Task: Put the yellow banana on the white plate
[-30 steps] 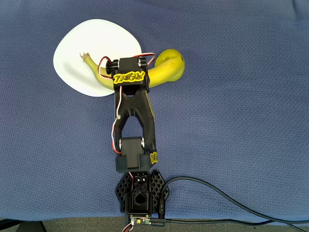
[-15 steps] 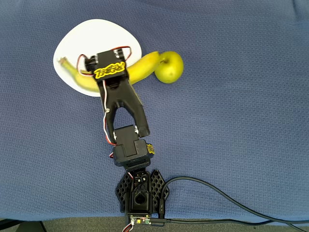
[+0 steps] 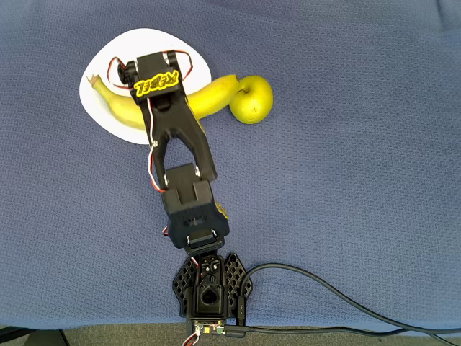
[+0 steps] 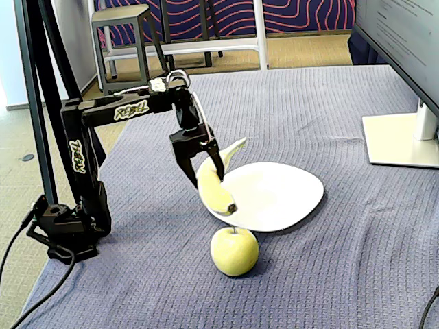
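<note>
- Pincer first: my black two-finger gripper [image 4: 206,163] is pinching the long, curved, bright yellow banana [image 4: 215,184] around its middle, with a finger showing on either side of the fruit in the fixed view.
- I read the banana as lifted and slanting: in the fixed view its dark lower tip hangs just over the near left rim of the glossy white plate [image 4: 288,199] of rounded outline, while its pale upper end points up and back.
- From overhead, the banana [image 3: 209,99] lies across the plate's [image 3: 104,65] lower half in the upper left of the frame, one end near the left rim and the other jutting past the right rim.
- That jutting end sits just beside the round yellow-green apple [image 3: 252,99]; I cannot tell whether they touch.
- Progress, as I judge it: pickup and carry are done and the banana is mostly above the plate. Left to do: shift it further in so it clears the rim, lower it and let go.
- Count: one banana, one plate, one apple, one arm, all on the blue woven cloth [image 3: 360,180] covering the table.
</note>
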Tool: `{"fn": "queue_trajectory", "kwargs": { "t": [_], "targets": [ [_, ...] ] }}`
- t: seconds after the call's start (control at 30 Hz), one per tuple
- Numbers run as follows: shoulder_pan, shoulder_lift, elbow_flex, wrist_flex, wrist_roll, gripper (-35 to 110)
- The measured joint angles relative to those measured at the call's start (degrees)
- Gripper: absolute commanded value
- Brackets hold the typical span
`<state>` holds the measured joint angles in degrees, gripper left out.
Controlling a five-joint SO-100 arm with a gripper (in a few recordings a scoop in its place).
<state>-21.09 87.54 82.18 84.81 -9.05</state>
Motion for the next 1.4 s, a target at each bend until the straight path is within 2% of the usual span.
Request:
{"fn": "queue_trajectory", "kwargs": {
  "t": [0.57, 1.4],
  "targets": [
    [-0.09, -21.53, -25.84, 5.36, 2.02, 0],
    [-3.69, -33.05, -32.61, 1.93, 2.46, 0]
  ]
}}
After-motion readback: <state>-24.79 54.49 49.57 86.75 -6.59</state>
